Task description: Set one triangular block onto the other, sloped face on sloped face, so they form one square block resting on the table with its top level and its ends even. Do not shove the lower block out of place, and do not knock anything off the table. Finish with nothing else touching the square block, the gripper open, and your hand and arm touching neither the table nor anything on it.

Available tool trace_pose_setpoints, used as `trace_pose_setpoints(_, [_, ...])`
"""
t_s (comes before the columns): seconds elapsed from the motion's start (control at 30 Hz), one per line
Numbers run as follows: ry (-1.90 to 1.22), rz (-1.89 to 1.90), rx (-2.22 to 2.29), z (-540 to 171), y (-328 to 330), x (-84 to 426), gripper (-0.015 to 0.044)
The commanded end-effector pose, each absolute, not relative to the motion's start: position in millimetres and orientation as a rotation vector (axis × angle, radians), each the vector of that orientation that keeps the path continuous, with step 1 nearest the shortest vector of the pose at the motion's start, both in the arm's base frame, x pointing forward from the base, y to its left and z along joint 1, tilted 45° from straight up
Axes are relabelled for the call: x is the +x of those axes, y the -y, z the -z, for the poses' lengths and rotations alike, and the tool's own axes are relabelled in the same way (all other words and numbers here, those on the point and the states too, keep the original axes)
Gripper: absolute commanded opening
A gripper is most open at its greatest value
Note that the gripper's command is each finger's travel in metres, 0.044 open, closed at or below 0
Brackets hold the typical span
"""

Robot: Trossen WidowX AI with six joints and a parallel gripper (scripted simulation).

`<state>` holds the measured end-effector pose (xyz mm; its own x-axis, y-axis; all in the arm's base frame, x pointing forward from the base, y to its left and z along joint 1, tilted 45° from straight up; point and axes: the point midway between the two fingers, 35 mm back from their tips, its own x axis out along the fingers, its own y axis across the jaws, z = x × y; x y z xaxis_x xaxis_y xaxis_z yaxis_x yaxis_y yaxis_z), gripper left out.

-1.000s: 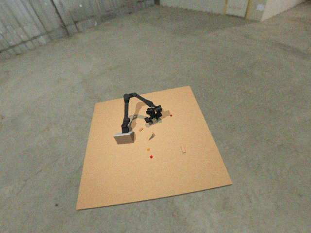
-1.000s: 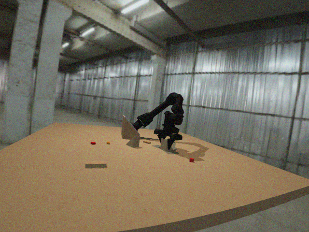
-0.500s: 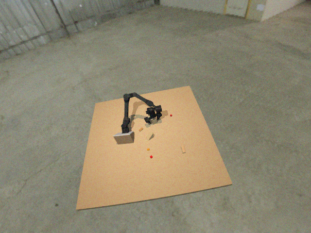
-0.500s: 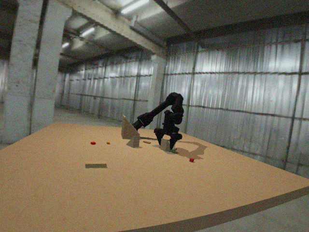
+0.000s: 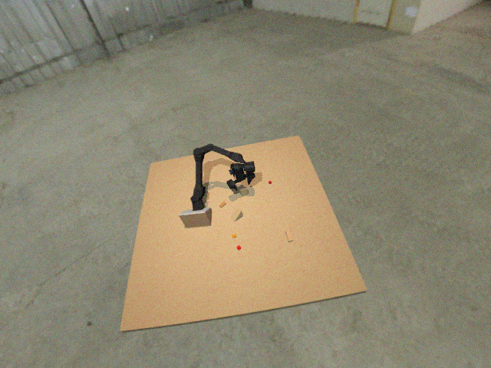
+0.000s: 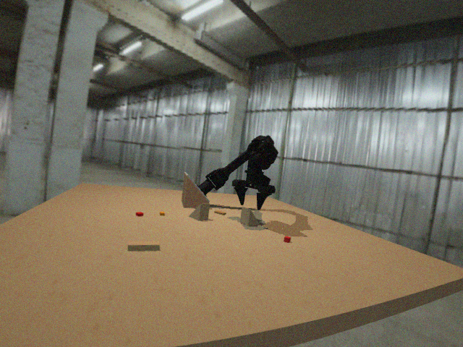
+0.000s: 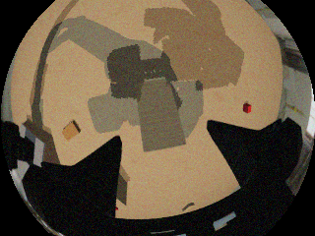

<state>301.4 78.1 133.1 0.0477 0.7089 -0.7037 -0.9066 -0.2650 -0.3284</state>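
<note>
No readable text, labels, brands or numbers appear in any view — the pale panels at the far wall may carry marks, but they are too blurred to tell.
</note>
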Motion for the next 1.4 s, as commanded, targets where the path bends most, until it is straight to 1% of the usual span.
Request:
trace_pose_setpoints(0.0, [-0.245, -1.614, -0.929, -130.1, -69.7, 303.4, 0.0440])
trace_pose_setpoints(0.2, [-0.032, -1.670, -0.764, -123.7, -29.6, 314.8, 0.0440])
trace_pose_setpoints(0.27, [-0.006, -1.664, -0.747, -123.3, -24.8, 316.7, 0.0440])
trace_pose_setpoints(0.5, [-0.006, -1.665, -0.746, -122.8, -25.7, 316.7, 0.0440])
trace_pose_setpoints(1.37, [0.005, -1.696, -0.687, -104.7, -64.3, 316.7, 0.0440])
